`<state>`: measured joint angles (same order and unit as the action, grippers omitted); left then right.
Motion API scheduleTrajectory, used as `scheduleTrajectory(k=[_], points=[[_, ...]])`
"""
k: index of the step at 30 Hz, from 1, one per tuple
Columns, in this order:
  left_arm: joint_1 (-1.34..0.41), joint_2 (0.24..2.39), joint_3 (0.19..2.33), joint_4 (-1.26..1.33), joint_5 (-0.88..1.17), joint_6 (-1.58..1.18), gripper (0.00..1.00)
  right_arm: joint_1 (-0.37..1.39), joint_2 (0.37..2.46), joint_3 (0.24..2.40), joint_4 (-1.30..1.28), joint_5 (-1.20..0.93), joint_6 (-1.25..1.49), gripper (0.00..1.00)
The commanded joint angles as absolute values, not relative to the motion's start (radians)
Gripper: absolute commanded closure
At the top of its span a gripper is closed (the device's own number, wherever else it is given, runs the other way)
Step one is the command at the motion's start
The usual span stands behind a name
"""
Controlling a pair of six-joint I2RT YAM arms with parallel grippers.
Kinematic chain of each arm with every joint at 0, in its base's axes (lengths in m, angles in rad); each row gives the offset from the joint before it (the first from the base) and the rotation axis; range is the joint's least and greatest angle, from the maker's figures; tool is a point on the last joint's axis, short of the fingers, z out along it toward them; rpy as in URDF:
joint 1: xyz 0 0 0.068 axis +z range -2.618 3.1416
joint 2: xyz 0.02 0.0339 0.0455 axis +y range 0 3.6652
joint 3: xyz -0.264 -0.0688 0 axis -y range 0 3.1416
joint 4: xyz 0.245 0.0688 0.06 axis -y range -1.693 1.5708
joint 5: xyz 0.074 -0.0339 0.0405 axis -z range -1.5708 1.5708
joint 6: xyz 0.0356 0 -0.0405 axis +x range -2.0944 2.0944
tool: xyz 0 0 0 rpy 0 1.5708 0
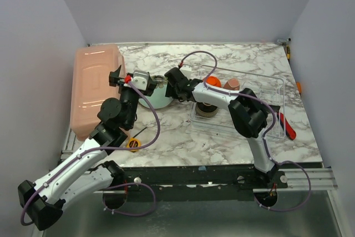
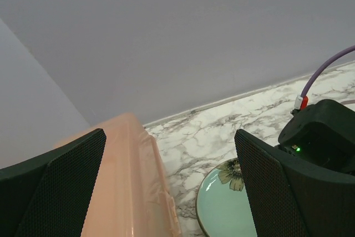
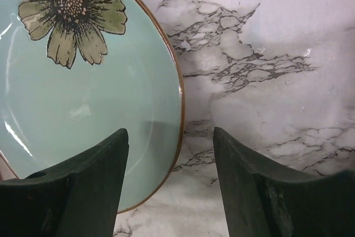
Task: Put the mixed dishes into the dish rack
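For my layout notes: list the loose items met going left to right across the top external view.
In order: pink tub → yellow tape measure → teal plate → orange bowl → mug → red-handled tool. Left out: brown bowl, which is just below the orange bowl in the view.

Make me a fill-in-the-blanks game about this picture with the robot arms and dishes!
The teal plate has a ___ painted on it. The plate lies on the marble ___, outside the dish rack. The right gripper holds its fingers ___ over the plate's edge. The bowl beside the mug is ___.
Missing words: flower, table, open, orange.
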<state>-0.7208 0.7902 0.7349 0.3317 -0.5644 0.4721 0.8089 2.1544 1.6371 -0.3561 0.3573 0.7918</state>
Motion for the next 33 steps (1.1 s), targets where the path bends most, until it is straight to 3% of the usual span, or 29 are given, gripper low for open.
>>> scheduleTrajectory(k=[1, 10, 17, 23, 29, 33], points=[[-0.716, 0.799, 0.756, 0.321, -0.541, 0.461, 0.02, 0.8, 2.184, 1.656, -0.31, 0.356, 0.831, 0.35], [-0.715, 0.805, 0.761, 0.314, -0.536, 0.454, 0.02, 0.798, 2.217, 1.65, -0.297, 0.369, 0.84, 0.42], [-0.716, 0.813, 0.764, 0.306, -0.533, 0.448, 0.01, 0.798, 2.209, 1.626, -0.29, 0.352, 0.849, 0.62], [-0.716, 0.826, 0.769, 0.295, -0.525, 0.435, 0.02, 0.798, 2.166, 1.604, -0.291, 0.334, 0.843, 0.86], [-0.715, 0.844, 0.77, 0.293, -0.525, 0.438, 0.01, 0.798, 2.106, 1.562, -0.296, 0.346, 0.843, 1.0], [-0.716, 0.852, 0.771, 0.291, -0.524, 0.437, 0.02, 0.796, 2.087, 1.551, -0.296, 0.338, 0.835, 1.0]])
